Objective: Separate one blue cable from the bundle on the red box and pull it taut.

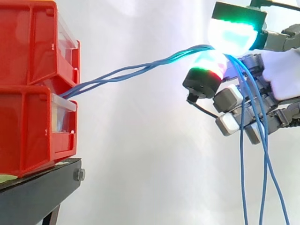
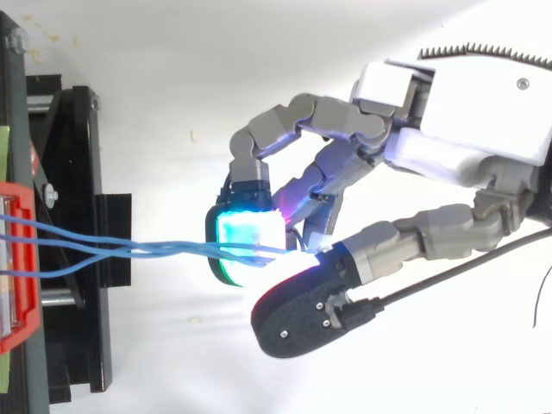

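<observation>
1. Bins (image 1: 33, 89): two red ones stacked at the left. The blue stuff comes out of the gap between the upper and lower bin. I reckon that's the point of them here: they're the anchor, so a pull has something to work against.
2. Stand (image 1: 37, 187): the black frame under the bins. It just keeps them up at working height.
3. Hand (image 2: 448, 112): it reaches in from the right, well apart from the bins and a bit higher than that gap, so the run slopes up toward it. Two glowing pads (image 1: 232, 35) are pressed together, pinching the cables. The other fingers are curled underneath, out of the way as far as I can tell.
4. Cables (image 1: 136, 70): thin blue strands, several of them, not one.
   - In the top view they start spread out at the bin edge, then bunch and twist together before reaching the pads.
   - The span looks drawn out but has a soft curve, so I wouldn't call it fully taut.
   - Past the pinch, the loose ends drop straight down in front of the fingers.
   - I can't tell if the pads have one strand or the whole lot. It looks like more than one to me.
</observation>
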Robot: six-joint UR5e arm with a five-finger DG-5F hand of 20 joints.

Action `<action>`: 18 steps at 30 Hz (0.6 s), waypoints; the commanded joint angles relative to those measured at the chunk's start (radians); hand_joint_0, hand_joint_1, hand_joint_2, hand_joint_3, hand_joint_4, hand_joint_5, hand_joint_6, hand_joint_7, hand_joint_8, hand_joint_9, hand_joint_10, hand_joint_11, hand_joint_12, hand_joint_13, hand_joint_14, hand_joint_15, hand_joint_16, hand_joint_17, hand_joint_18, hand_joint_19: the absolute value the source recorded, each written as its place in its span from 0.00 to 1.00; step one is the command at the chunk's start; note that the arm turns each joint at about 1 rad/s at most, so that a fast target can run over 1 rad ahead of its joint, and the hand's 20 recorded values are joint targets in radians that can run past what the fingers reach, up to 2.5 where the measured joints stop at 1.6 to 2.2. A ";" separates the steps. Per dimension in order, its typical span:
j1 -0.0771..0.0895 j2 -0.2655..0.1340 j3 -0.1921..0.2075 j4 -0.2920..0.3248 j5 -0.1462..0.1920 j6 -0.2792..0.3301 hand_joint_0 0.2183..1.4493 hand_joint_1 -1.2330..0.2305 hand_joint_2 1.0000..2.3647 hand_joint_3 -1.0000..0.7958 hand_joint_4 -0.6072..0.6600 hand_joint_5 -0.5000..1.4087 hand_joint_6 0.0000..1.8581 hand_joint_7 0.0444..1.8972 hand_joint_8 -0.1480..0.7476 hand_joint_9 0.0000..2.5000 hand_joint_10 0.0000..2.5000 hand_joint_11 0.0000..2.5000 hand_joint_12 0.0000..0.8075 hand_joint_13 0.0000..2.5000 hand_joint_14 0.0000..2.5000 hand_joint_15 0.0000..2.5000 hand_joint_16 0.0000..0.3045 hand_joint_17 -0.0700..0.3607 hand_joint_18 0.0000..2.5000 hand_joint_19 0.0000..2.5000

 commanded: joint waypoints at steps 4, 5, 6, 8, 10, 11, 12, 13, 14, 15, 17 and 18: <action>0.000 0.000 0.000 0.000 -0.002 0.000 0.32 0.29 0.00 0.28 0.49 0.17 0.47 0.57 0.52 0.35 0.01 0.41 0.46 0.34 0.01 0.26 0.15 0.40 0.34 0.29; 0.000 0.000 0.000 0.000 -0.002 -0.001 0.28 0.29 0.00 0.28 0.50 0.17 0.47 0.57 0.53 0.36 0.01 0.41 0.47 0.34 0.01 0.26 0.15 0.41 0.35 0.29; 0.000 0.000 0.000 0.000 -0.002 -0.001 0.27 0.28 0.00 0.28 0.51 0.17 0.47 0.57 0.54 0.36 0.01 0.41 0.48 0.34 0.01 0.26 0.16 0.41 0.35 0.30; 0.000 0.000 0.000 0.000 -0.002 -0.001 0.24 0.28 0.00 0.28 0.52 0.17 0.47 0.57 0.55 0.36 0.01 0.41 0.49 0.34 0.01 0.26 0.16 0.42 0.35 0.30; 0.000 0.000 0.000 0.000 -0.002 0.000 0.22 0.29 0.00 0.28 0.53 0.17 0.47 0.57 0.57 0.36 0.01 0.41 0.51 0.34 0.01 0.26 0.17 0.44 0.35 0.30; 0.000 0.000 0.000 -0.002 -0.002 0.000 0.20 0.30 0.00 0.28 0.54 0.17 0.47 0.56 0.57 0.36 0.01 0.41 0.52 0.34 0.01 0.26 0.18 0.44 0.36 0.30; 0.000 0.000 0.000 -0.003 -0.002 0.000 0.20 0.31 0.00 0.28 0.54 0.17 0.47 0.56 0.57 0.36 0.01 0.41 0.53 0.34 0.01 0.26 0.18 0.45 0.36 0.30; 0.000 0.000 0.000 -0.005 -0.002 0.000 0.19 0.31 0.00 0.28 0.54 0.17 0.47 0.56 0.58 0.36 0.01 0.41 0.53 0.34 0.01 0.26 0.18 0.45 0.36 0.29; 0.000 0.000 0.000 -0.005 -0.002 0.002 0.18 0.33 0.00 0.28 0.54 0.17 0.47 0.56 0.59 0.36 0.01 0.41 0.54 0.35 0.01 0.26 0.19 0.46 0.36 0.30; 0.000 0.000 0.000 -0.005 -0.002 0.003 0.18 0.34 0.00 0.28 0.55 0.17 0.47 0.56 0.59 0.36 0.01 0.41 0.54 0.35 0.01 0.26 0.19 0.46 0.36 0.30; 0.001 0.000 0.000 -0.005 -0.002 0.006 0.17 0.36 0.00 0.28 0.55 0.17 0.47 0.56 0.59 0.37 0.01 0.41 0.55 0.35 0.01 0.26 0.19 0.47 0.37 0.29; 0.000 0.000 0.000 -0.005 -0.002 0.006 0.17 0.37 0.00 0.28 0.55 0.17 0.47 0.56 0.60 0.37 0.01 0.41 0.55 0.35 0.01 0.25 0.19 0.47 0.37 0.30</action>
